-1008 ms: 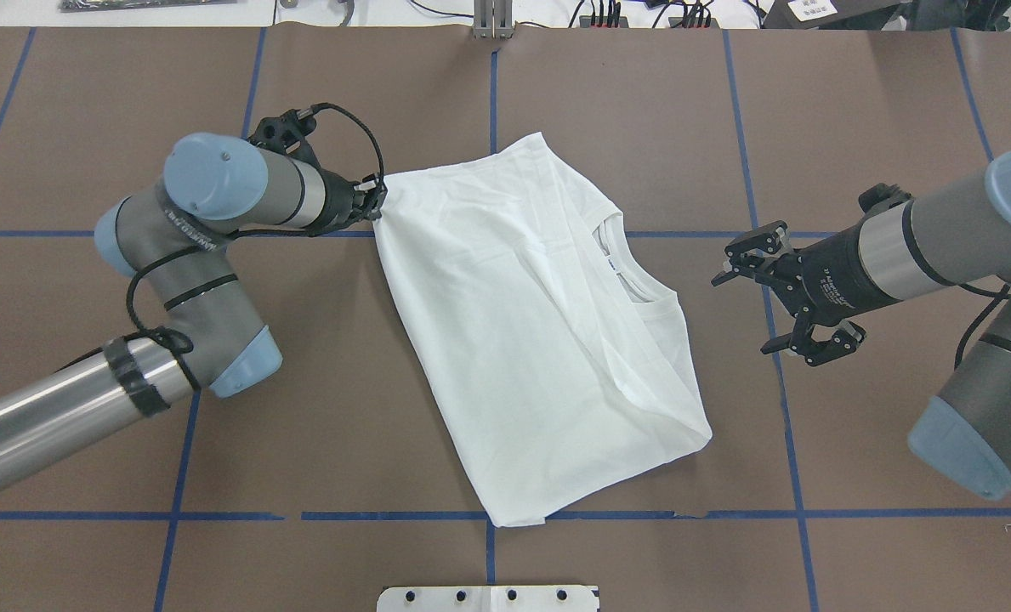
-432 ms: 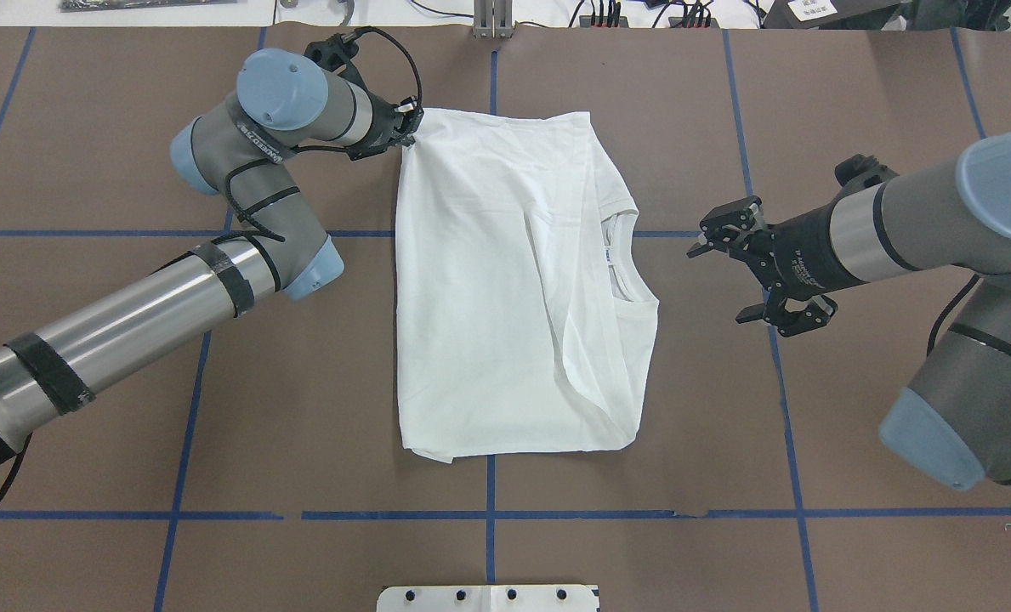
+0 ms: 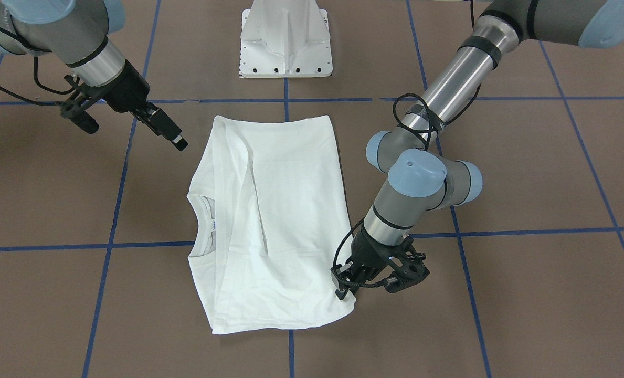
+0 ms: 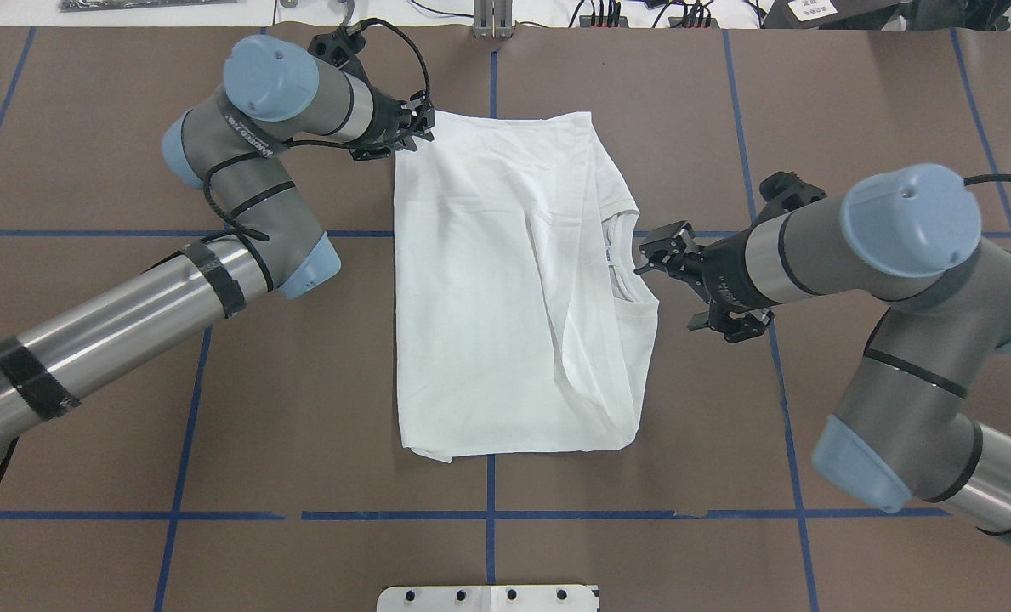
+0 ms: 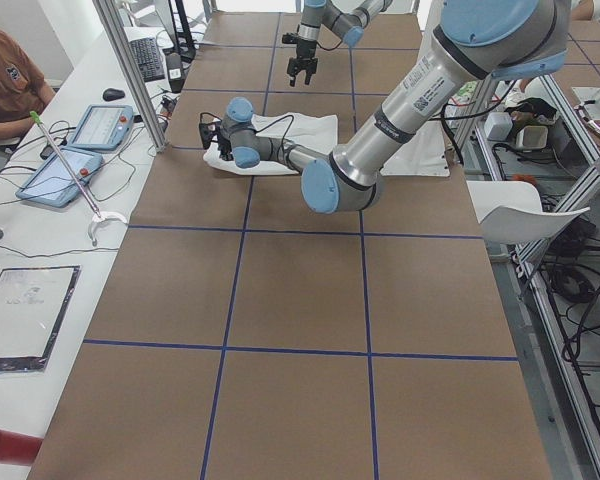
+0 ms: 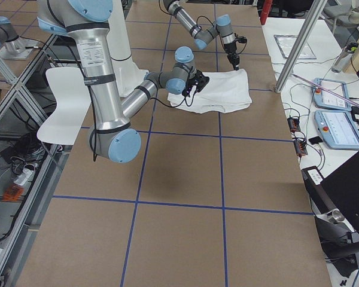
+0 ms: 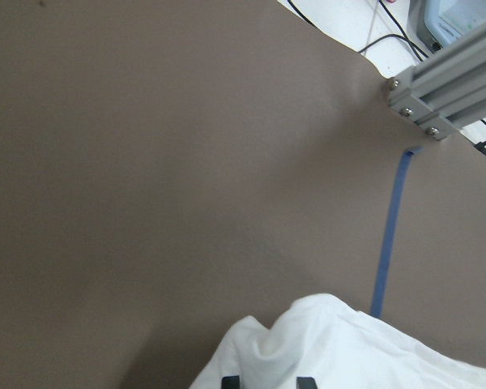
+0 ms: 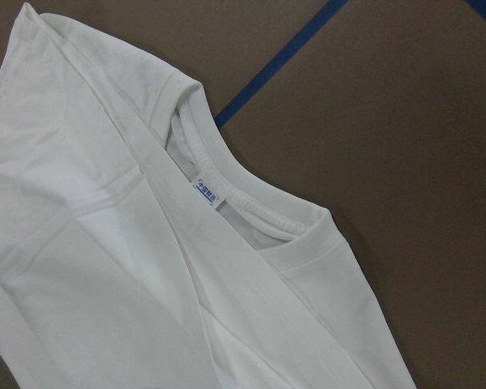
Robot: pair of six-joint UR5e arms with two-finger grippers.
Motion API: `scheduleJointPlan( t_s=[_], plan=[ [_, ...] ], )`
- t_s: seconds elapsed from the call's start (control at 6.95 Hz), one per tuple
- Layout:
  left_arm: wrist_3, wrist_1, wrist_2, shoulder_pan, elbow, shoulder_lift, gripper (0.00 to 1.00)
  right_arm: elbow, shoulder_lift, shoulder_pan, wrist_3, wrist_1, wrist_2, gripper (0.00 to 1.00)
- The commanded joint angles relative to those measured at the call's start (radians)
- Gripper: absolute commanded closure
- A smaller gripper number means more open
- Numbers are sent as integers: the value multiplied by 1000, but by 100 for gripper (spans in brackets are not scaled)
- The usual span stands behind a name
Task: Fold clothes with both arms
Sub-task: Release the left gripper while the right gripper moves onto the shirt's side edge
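Note:
The white shirt (image 4: pixel 488 297) lies folded lengthwise and flat on the brown table, also seen from the front (image 3: pixel 270 220). Its ribbed collar (image 4: pixel 620 263) with a small neck label (image 8: pixel 208 193) faces my right arm. Printed text shows on the label. My left gripper (image 4: pixel 424 127) sits at the shirt's far left corner with the jaws slightly parted; the left wrist view shows the white corner (image 7: pixel 348 348) between the fingertips. My right gripper (image 4: pixel 668 289) is open and empty, hovering just right of the collar (image 8: pixel 227 203). It also shows in the front view (image 3: pixel 133 134).
The white pedestal base (image 3: pixel 285 37) stands at the near edge. Blue tape lines (image 4: pixel 488 515) cross the table. An aluminium post (image 7: pixel 445 89) stands at the far edge near my left gripper. An operator (image 5: pixel 5 70) sits at a desk with tablets (image 5: pixel 80 140) beyond it.
My left gripper dragged the shirt's corner toward the far edge, swinging the shirt square to the table, then parted its fingers. My right gripper moved in to the collar, still open.

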Motion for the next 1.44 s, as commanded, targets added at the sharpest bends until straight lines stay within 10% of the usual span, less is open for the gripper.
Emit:
scheduleJointPlan(
  t_s=[0.0,0.86,1.3],
  plan=[
    [-3,6,-106,-21,-308,211,64,-49,102,-53,-159,-130,-28,0],
    [-2,7,-124,-31,-437,342,64,-101,150,-174,-659,-208,-61,1],
    [-2,6,-122,-28,-435,352,62,-98,146,-222,-779,-238,-135,58]
  ],
)
